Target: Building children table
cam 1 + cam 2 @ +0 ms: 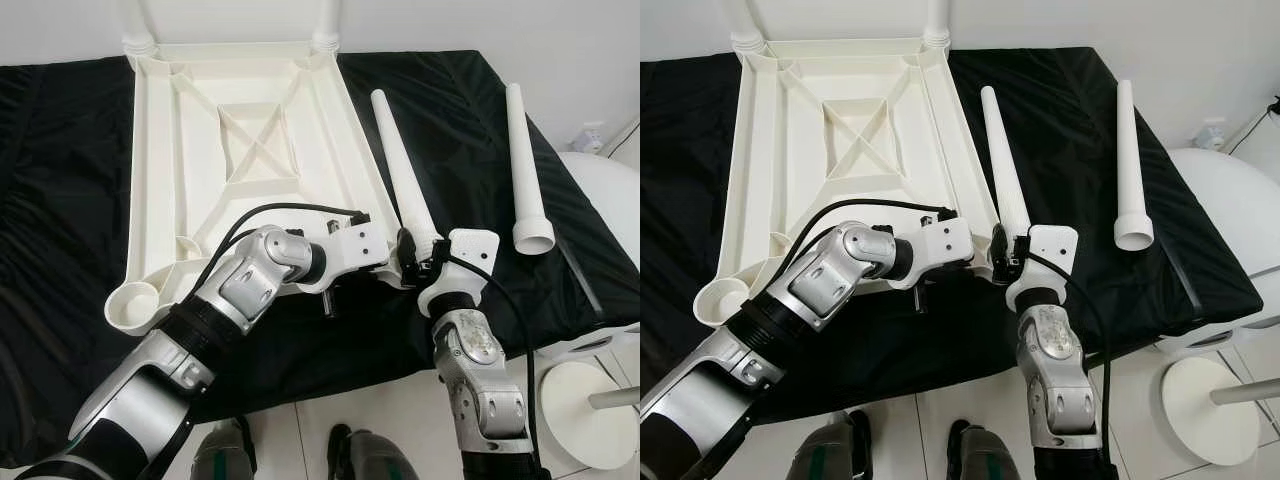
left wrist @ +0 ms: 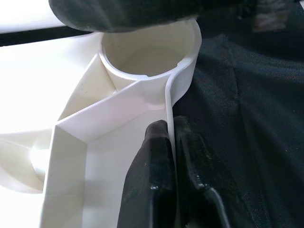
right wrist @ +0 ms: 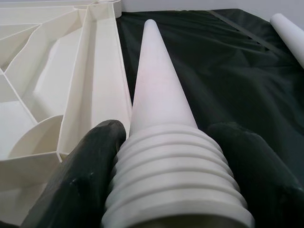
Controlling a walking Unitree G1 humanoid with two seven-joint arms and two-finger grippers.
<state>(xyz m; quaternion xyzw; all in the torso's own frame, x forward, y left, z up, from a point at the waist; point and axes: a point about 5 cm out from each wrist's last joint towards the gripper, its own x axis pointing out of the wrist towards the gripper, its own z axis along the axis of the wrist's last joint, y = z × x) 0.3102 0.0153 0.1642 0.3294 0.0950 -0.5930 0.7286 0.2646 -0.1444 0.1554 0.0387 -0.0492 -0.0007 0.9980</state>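
Two silver arms reached forward over a black cloth (image 1: 60,250) that covered the work surface. From about seven o'clock in the head views the left arm ran up and bent sharply at the elbow, its forearm lying nearly level and pointing toward three o'clock. The left gripper (image 2: 170,142) was clenched on the thin side wall of the upturned white tabletop (image 1: 250,150), one black finger (image 2: 152,180) inside the wall and the other outside it, just short of the round corner socket (image 2: 147,52) at the near right corner. The tabletop lay underside up at roughly eleven o'clock on the cloth, its ribs forming a cross in the middle.

From five o'clock the right arm rose almost straight up, wrist tipped forward. The right gripper (image 3: 166,156) grasped the ribbed thick end of a white tapered leg (image 1: 400,165), a finger (image 3: 80,175) pressed on each side of the ridges. That leg lay on the cloth just beside the tabletop's right edge, its narrow tip pointing toward twelve o'clock.

Loose legs on the cloth numbered two: the gripped one and a second leg (image 1: 525,170) well apart at two o'clock, wide end nearest. Two more legs (image 1: 326,20) stood fitted in the far corners. Open sockets in view numbered two: the near left socket (image 1: 135,305) and the near right one.
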